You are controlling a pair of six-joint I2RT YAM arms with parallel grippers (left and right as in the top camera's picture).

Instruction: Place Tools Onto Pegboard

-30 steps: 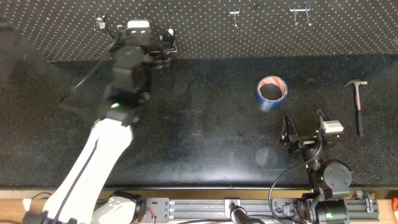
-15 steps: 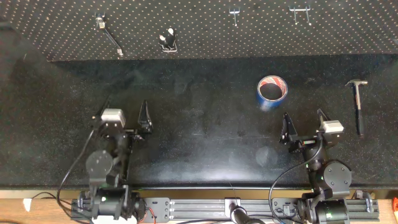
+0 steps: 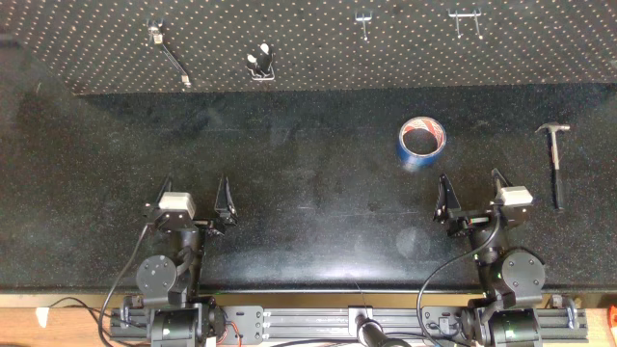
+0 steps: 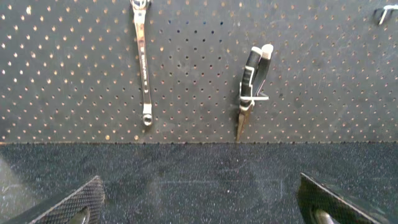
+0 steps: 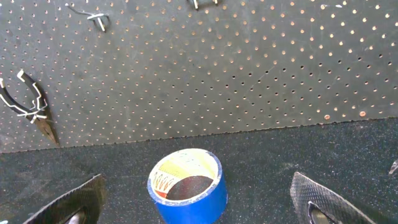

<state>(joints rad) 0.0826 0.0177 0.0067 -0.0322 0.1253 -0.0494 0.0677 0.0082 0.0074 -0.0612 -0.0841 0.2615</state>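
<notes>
Now that your left arm has drawn back from the pegboard point(image 3: 308, 48), the left gripper point(image 3: 195, 193) sits by its base, fingers wide and empty. The pliers point(image 4: 252, 87) hang beside the wrench point(image 4: 143, 62), seemingly seated on their hook. Your right gripper point(image 3: 470, 188) is also wide and empty, while the tape roll point(image 3: 421, 142) and hammer point(image 3: 554, 164) lie on the table, not yet hung.

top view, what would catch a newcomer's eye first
The blue roll of tape stands out on the black table mat, right of middle. A metal-headed hammer lies near the right edge, while a silver wrench and black-handled pliers hang on the pegboard upper left.
</notes>
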